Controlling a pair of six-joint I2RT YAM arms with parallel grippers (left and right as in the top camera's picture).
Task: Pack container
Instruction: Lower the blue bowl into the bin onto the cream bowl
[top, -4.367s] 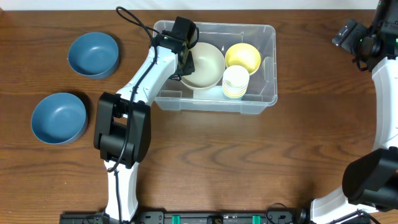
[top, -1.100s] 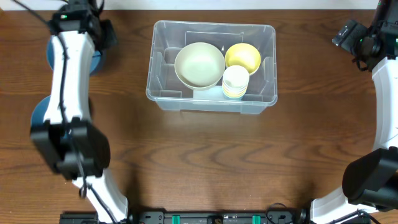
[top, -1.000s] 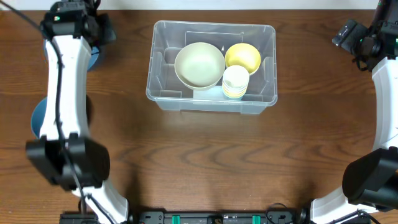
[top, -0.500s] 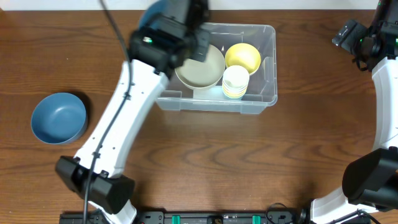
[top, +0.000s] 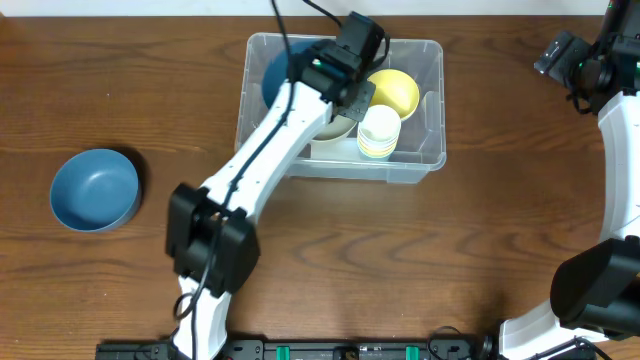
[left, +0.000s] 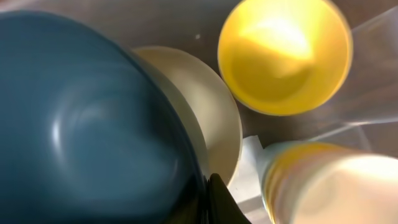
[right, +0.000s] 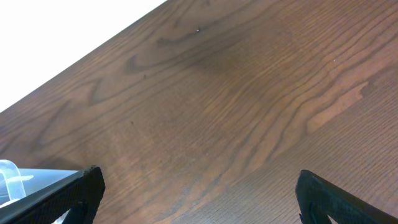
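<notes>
Overhead: left tool (top: 338, 92) clamps one blue bowl (top: 274, 76) over the container (top: 432, 150), second blue bowl (top: 94, 189) outside; right tool (right: 199, 190) gapes wide.

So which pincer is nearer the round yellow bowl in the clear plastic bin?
Left. The left pincer, clamping a dark blue bowl, is over the bin beside the yellow bowl; the right pincer is far outside it.

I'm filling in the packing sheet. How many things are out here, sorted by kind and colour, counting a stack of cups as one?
Blue bowls: 2, the loose blue bowl and the held blue bowl
Cream bowls: 1, the cream bowl
Yellow bowls: 1, the yellow bowl
Cup stacks: 1, the cup stack
Clear bins: 1, the bin
Total: 6
</notes>
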